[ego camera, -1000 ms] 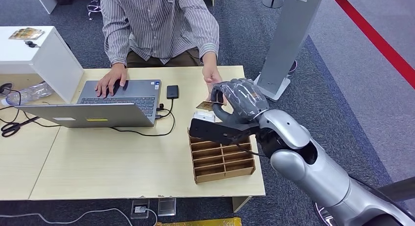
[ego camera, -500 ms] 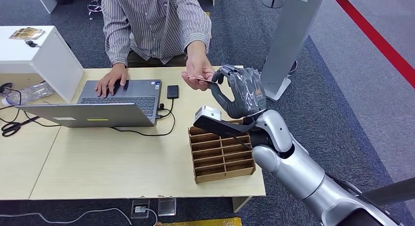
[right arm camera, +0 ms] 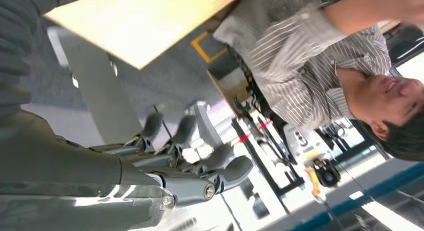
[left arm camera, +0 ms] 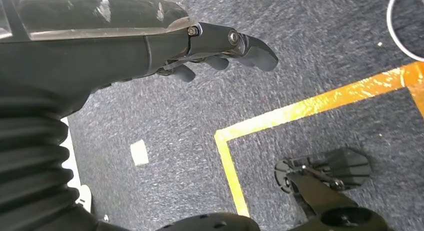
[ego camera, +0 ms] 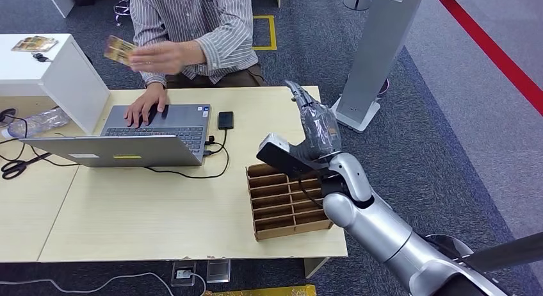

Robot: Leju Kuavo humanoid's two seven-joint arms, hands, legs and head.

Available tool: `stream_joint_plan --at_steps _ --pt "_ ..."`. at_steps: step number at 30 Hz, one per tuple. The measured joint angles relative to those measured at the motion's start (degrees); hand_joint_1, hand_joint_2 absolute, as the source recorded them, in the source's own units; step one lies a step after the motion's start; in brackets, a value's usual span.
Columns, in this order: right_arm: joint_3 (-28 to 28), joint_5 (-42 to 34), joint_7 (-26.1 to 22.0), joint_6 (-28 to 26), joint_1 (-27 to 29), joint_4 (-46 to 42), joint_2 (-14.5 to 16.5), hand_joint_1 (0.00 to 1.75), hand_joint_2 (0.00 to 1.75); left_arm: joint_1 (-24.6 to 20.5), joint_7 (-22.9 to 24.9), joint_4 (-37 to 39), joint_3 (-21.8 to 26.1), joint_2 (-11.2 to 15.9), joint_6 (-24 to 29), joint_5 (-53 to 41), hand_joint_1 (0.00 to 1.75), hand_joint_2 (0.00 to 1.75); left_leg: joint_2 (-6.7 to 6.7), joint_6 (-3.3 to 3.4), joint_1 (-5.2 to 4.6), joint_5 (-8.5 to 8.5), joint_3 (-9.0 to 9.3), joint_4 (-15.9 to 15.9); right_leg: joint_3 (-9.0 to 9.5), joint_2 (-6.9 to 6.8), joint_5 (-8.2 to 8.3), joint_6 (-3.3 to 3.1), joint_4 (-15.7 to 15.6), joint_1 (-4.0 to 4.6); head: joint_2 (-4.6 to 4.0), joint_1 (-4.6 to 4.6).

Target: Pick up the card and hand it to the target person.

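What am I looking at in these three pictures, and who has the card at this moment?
This is a two-armed humanoid robot. The head view looks down from its body at a pale wooden desk. On it stand a grey open laptop, a small black device and a brown cardboard divider box. The silver right arm's dark grey right hand is raised over the desk, fingers spread, holding nothing. The person in the striped shirt holds the yellowish card. The other two pictures come from wrist cameras: the left hand hangs over grey carpet, empty.
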Motion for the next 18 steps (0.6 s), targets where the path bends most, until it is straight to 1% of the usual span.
stream_joint_plan --at_steps 6,9,12,14,16,18 --pt "-0.72 -11.12 -0.69 1.68 3.62 -4.36 -0.39 0.0 1.75 0.66 0.11 0.0 0.04 0.0 0.61 1.32 0.0 0.0 0.01 0.0 0.0 0.0 0.01 0.0 -0.02 0.01 0.0 0.0 0.0 0.0 0.0 -0.04" --pt "-1.39 -17.4 -2.1 3.03 6.15 -7.27 -0.98 0.0 1.75 0.77 0.6 0.0 0.09 0.01 0.84 1.87 0.0 0.0 0.0 0.0 0.0 0.0 0.03 0.0 -0.01 0.0 0.0 0.0 -0.01 0.0 -0.01 -0.06" --pt "-2.9 -27.91 -4.82 5.2 10.46 -10.86 -2.14 0.0 1.75 0.94 1.14 0.0 0.15 0.04 1.11 2.36 0.0 0.0 0.0 0.0 0.0 -0.01 0.02 0.0 0.0 -0.01 -0.01 0.0 -0.01 0.0 -0.01 -0.02" --pt "-4.06 -33.64 -6.4 6.39 13.75 -13.15 -3.13 0.0 1.75 1.08 1.39 0.0 0.17 0.07 1.2 2.52 0.0 0.0 0.0 0.0 0.0 -0.02 0.0 0.0 -0.01 0.0 -0.01 0.0 -0.02 0.0 -0.01 0.06" --pt "-5.23 -37.05 -7.35 7.19 16.6 -15.1 -4.09 0.0 1.75 1.13 1.66 0.0 0.21 0.1 1.29 2.59 0.0 0.0 0.01 -0.01 0.0 -0.03 0.0 0.0 -0.02 0.01 -0.01 0.0 -0.03 0.0 -0.01 0.07" --pt "-6.08 -38.61 -7.76 7.61 18.45 -16.44 -4.75 0.0 1.75 1.13 1.8 0.0 0.26 0.12 1.4 2.62 0.0 0.0 0.01 -0.01 0.0 -0.04 0.01 0.0 -0.01 0.01 -0.01 0.0 -0.03 0.0 -0.01 0.04"
